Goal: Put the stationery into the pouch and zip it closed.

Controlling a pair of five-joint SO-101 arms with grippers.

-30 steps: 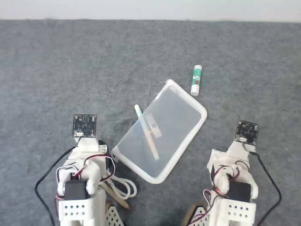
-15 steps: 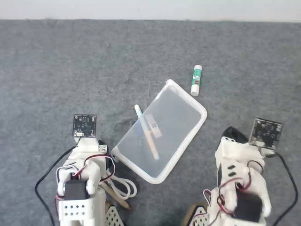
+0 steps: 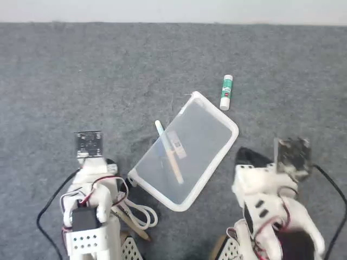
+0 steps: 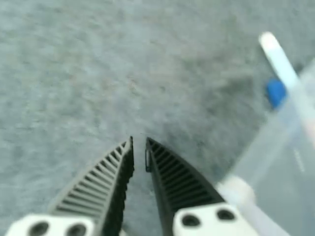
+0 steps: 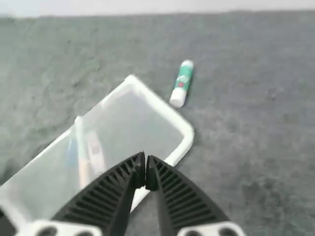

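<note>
The high camera is fixed above the grey felt table (image 3: pixel 81 65), facing down at a slant. The left wrist camera sits low and close, sighting along the black ribbed left gripper (image 4: pixel 139 142) toward 1 edge of the translucent white-rimmed pouch (image 4: pixel 295 142). The right wrist camera sits higher, tilted forward past the black ribbed right gripper (image 5: pixel 145 160). All 3 views share the pouch; 2, high and right wrist, share the green-and-white glue stick (image 3: pixel 226 92).

- Clear, white-rimmed pouch (image 3: pixel 216 134), lying flat and diagonal, holding pens (image 3: pixel 173 162), one tip poking past its edge.
- Green-and-white glue stick (image 3: pixel 226 92), lying just beyond pouch's far corner.
</note>
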